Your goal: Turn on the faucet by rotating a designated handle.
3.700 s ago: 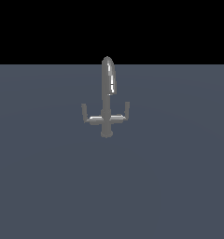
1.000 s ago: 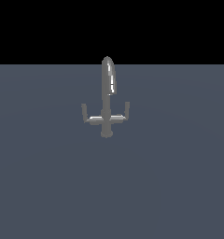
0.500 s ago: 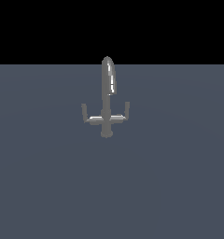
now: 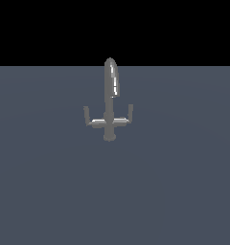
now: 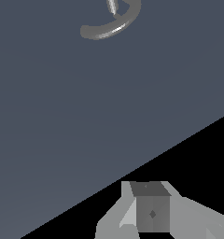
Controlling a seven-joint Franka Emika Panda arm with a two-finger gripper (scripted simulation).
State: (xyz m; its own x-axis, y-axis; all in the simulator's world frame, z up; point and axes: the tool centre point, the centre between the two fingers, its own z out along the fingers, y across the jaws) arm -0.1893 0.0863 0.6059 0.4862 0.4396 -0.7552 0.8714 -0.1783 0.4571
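The faucet (image 4: 110,91) stands on the grey floor in the middle of the exterior view: a small grey metal tap with a tall arched spout and a crossbar with two upturned arms. The handle (image 4: 87,115) is the arm on the exterior view's left, a short L-shaped bar. No arm or gripper shows in the exterior view. In the wrist view only a curved grey part of the faucet (image 5: 110,27) shows, far from my gripper (image 5: 151,210). The gripper appears there as grey blocks at the picture's edge, holding nothing, and its jaws cannot be made out.
A flat grey-blue floor (image 4: 174,182) runs all round the faucet, ending in a straight edge against black background. The wrist view shows the same floor (image 5: 62,116) with its edge running diagonally.
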